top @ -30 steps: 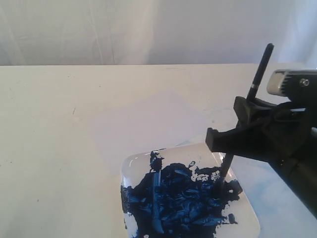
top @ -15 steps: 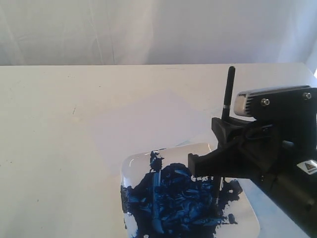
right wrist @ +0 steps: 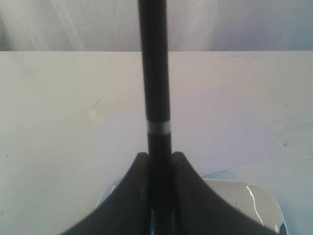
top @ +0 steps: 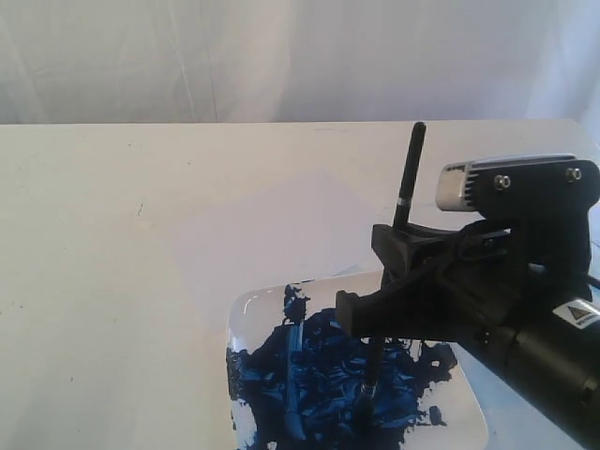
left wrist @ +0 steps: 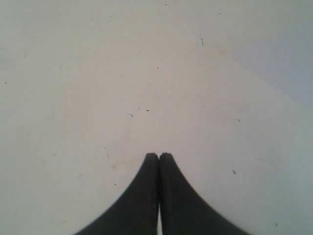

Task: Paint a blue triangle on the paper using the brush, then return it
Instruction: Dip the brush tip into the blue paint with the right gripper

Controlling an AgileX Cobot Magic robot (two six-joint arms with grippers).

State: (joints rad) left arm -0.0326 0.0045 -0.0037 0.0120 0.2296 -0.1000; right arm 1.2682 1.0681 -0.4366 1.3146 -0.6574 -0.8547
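We had swept the brush [top: 406,183], clamped tight in our right gripper [top: 375,281], leftward through the plate's [top: 251,309] blue paint [top: 319,375]; the paper [top: 281,225] was still bare.

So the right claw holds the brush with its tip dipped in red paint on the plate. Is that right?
Not quite: the paint is dark blue, not red, as the exterior view shows. The rest holds: the right gripper grips the brush, whose tip is dipped in the paint on the plate.
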